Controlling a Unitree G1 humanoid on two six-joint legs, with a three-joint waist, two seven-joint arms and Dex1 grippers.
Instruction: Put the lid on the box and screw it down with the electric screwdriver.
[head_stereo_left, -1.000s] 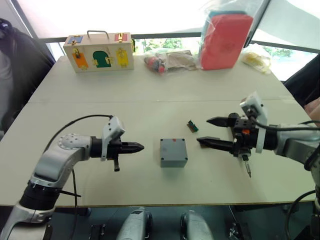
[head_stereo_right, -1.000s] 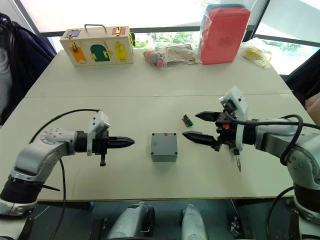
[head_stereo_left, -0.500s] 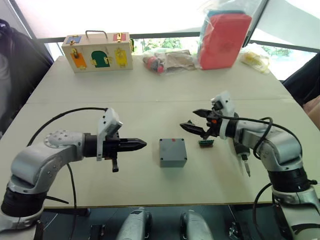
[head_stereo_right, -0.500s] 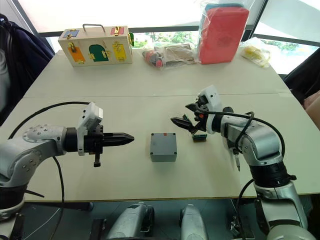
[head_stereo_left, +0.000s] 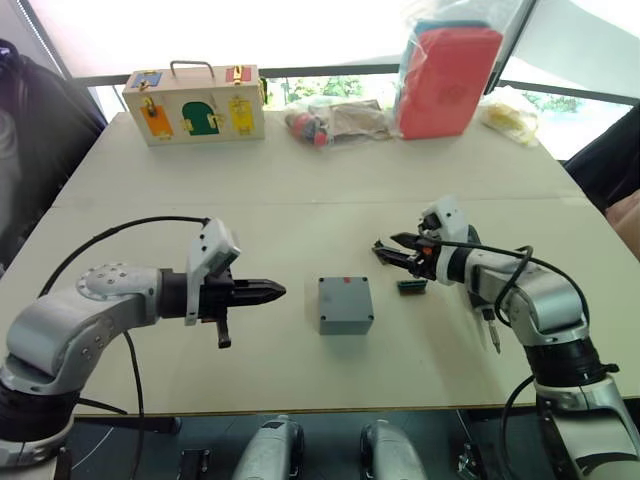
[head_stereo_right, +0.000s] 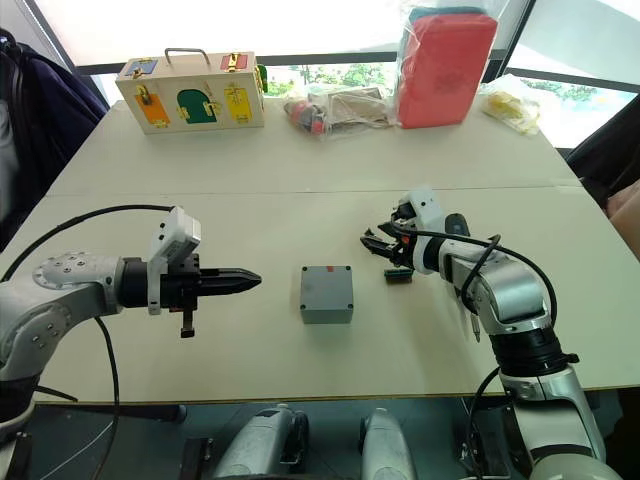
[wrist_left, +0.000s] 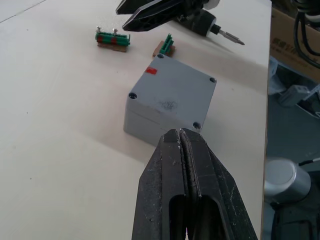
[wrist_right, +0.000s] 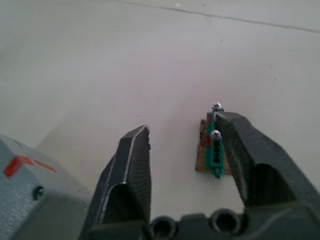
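The grey box (head_stereo_left: 346, 305) sits mid-table with a red mark on top. The lid (wrist_left: 175, 90) lies flush on it, a screw hole at each corner. My left gripper (head_stereo_left: 268, 292) hovers left of the box, shut and empty, pointing at it. My right gripper (head_stereo_left: 387, 250) is low over the table, right of and behind the box, its fingers (wrist_right: 131, 165) apart. A small green piece (wrist_right: 214, 148) lies on the table against one finger. The electric screwdriver (head_stereo_left: 488, 322) lies on the table under my right forearm, its metal bit (wrist_left: 227, 36) bare.
A second green piece (head_stereo_left: 411, 286) lies right of the box. At the back stand a wooden box with coloured doors (head_stereo_left: 195, 100), clear bags of parts (head_stereo_left: 335, 118), a red pouch in plastic (head_stereo_left: 450, 80) and a yellow bag (head_stereo_left: 512, 112).
My right gripper has swung left from above the screwdriver to the green pieces, and its fingers have narrowed. The left gripper has stayed shut and risen a little.
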